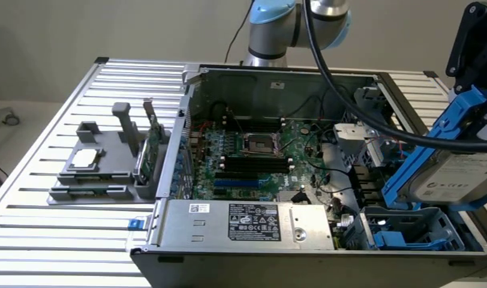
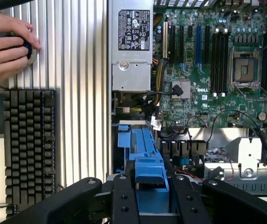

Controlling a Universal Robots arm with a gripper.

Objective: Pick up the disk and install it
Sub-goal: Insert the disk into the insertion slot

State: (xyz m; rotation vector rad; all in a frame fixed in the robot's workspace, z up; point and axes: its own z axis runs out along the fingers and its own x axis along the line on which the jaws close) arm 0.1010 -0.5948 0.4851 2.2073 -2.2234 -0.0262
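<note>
One claw [image 2: 151,197] pinching the disk [image 1: 458,175], disk hanging tilted beneath it — over the open computer case [image 1: 267,269]

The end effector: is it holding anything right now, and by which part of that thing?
Yes. The end effector holds the disk, clamped on one end of its blue carrier frame, not on the metal drive body.

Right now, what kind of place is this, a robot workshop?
Probably a robot lab or test bench. A robot arm holds the disk above an open computer case that sits on a slatted metal table, and there is a keyboard nearby.
</note>
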